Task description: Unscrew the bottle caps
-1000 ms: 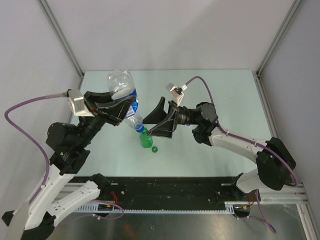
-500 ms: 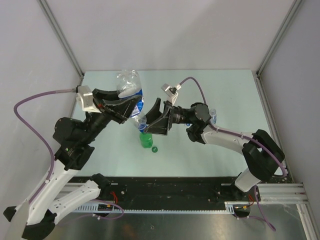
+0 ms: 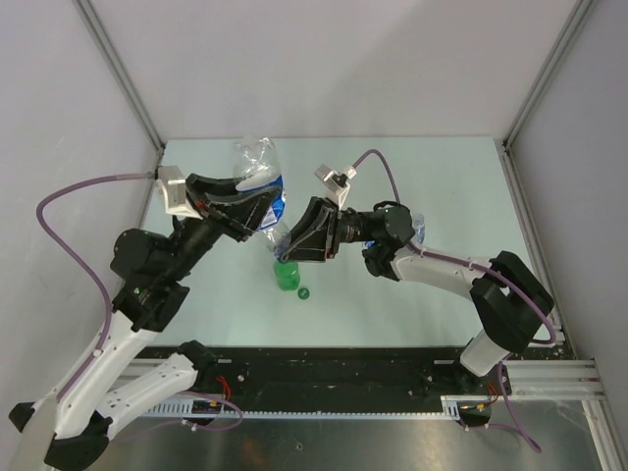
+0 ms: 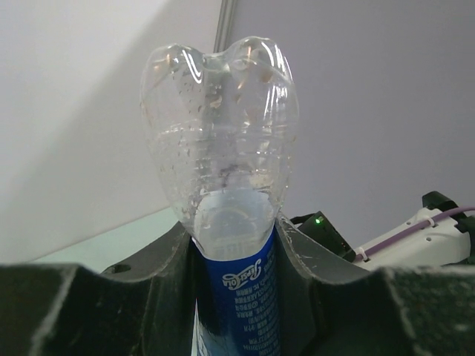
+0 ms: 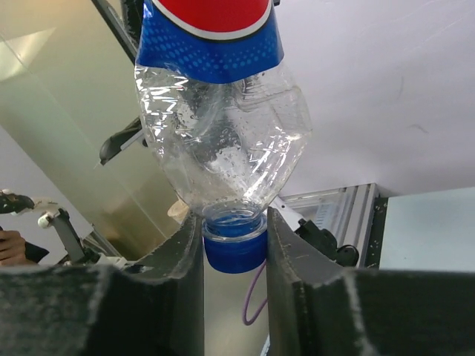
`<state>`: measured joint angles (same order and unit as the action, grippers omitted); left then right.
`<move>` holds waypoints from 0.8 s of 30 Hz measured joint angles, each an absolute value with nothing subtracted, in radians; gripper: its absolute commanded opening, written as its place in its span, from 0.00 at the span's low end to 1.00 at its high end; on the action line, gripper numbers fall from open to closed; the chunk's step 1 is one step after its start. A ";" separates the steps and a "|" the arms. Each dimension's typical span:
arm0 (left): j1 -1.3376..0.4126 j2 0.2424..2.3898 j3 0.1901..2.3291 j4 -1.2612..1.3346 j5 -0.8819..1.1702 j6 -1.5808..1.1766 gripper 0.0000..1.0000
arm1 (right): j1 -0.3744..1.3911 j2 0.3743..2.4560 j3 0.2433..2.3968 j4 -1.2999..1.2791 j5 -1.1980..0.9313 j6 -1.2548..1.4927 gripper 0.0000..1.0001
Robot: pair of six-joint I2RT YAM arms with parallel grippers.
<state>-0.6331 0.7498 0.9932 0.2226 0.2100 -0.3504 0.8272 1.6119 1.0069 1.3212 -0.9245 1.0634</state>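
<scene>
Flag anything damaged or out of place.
The clear bottle in the left gripper is crumpled near its neck, walls buckled inward. A green cap lies loose on the table beside the green bottle.

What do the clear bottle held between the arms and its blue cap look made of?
Clear crumpled drink bottle: thin transparent plastic, glossy; dented walls, sharp highlights, droplets inside. Small blue round screw cap: opaque, probably harder plastic, smooth with soft sheen. Blue wrap label: likely printed plastic film, slightly glossy.
</scene>
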 measured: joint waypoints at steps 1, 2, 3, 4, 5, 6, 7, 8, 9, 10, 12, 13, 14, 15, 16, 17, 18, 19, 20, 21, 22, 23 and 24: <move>-0.633 0.747 0.991 0.226 0.213 -0.352 0.29 | 0.828 1.612 1.009 1.319 -0.925 1.062 0.01; -0.633 0.744 0.988 0.227 0.213 -0.351 0.43 | 0.829 1.612 1.010 1.317 -0.927 1.061 0.00; -0.633 0.743 0.984 0.229 0.212 -0.352 0.56 | 0.830 1.612 1.010 1.315 -0.928 1.061 0.00; -0.633 0.739 0.980 0.231 0.212 -0.352 0.69 | 0.830 1.612 1.010 1.311 -0.931 1.062 0.00; -0.633 0.736 0.977 0.232 0.212 -0.348 0.79 | 0.829 1.612 1.010 1.307 -0.934 1.062 0.00; -0.633 0.734 0.974 0.232 0.212 -0.339 0.86 | 0.828 1.612 1.010 1.303 -0.937 1.062 0.00; -0.633 0.730 0.971 0.234 0.212 -0.340 0.92 | 0.828 1.612 1.010 1.294 -0.939 1.062 0.00; -0.633 0.725 0.966 0.237 0.211 -0.337 0.96 | 0.825 1.612 1.010 1.282 -0.942 1.061 0.00; -0.633 0.719 0.960 0.238 0.210 -0.334 0.98 | 0.822 1.612 1.010 1.265 -0.947 1.058 0.00; -0.633 0.714 0.954 0.238 0.207 -0.331 0.98 | 0.819 1.612 1.010 1.248 -0.952 1.053 0.00; -0.633 0.695 0.942 0.230 0.196 -0.323 0.99 | 0.806 1.610 1.010 1.214 -0.957 1.042 0.00; -0.633 0.688 0.939 0.222 0.189 -0.319 0.99 | 0.797 1.607 1.010 1.196 -0.963 1.032 0.00; -0.633 0.678 0.936 0.212 0.181 -0.311 0.99 | 0.787 1.600 1.010 1.176 -0.970 1.018 0.00; -0.633 0.670 0.935 0.199 0.174 -0.303 0.99 | 0.776 1.591 1.010 1.152 -0.974 1.009 0.00; -0.633 0.662 0.935 0.188 0.166 -0.292 0.99 | 0.766 1.579 1.010 1.123 -0.974 0.996 0.00; -0.633 0.654 0.935 0.174 0.158 -0.280 0.99 | 0.754 1.568 1.010 1.094 -0.974 0.981 0.00; -0.633 0.648 0.935 0.160 0.152 -0.270 1.00 | 0.745 1.557 1.010 1.067 -0.973 0.966 0.00; -0.633 0.641 0.935 0.139 0.144 -0.256 0.99 | 0.734 1.543 1.010 1.029 -0.972 0.944 0.00; -0.633 0.630 0.935 0.118 0.136 -0.241 0.99 | 0.723 1.527 1.010 0.979 -0.965 0.919 0.00; -0.633 0.620 0.936 0.096 0.128 -0.226 1.00 | 0.717 1.514 1.010 0.941 -0.958 0.896 0.00; -0.633 0.613 0.936 0.074 0.121 -0.213 1.00 | 0.707 1.497 1.010 0.886 -0.945 0.865 0.00; -0.633 0.607 0.936 0.047 0.112 -0.199 1.00 | 0.696 1.475 1.010 0.815 -0.926 0.829 0.00; -0.633 0.604 0.936 0.029 0.107 -0.191 0.99 | 0.690 1.460 1.010 0.771 -0.913 0.802 0.00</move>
<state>-0.6334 0.6041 0.9356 0.0288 0.1070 -0.1905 0.6899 1.4601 1.0103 0.7708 -0.9131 0.8024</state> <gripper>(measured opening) 0.994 0.362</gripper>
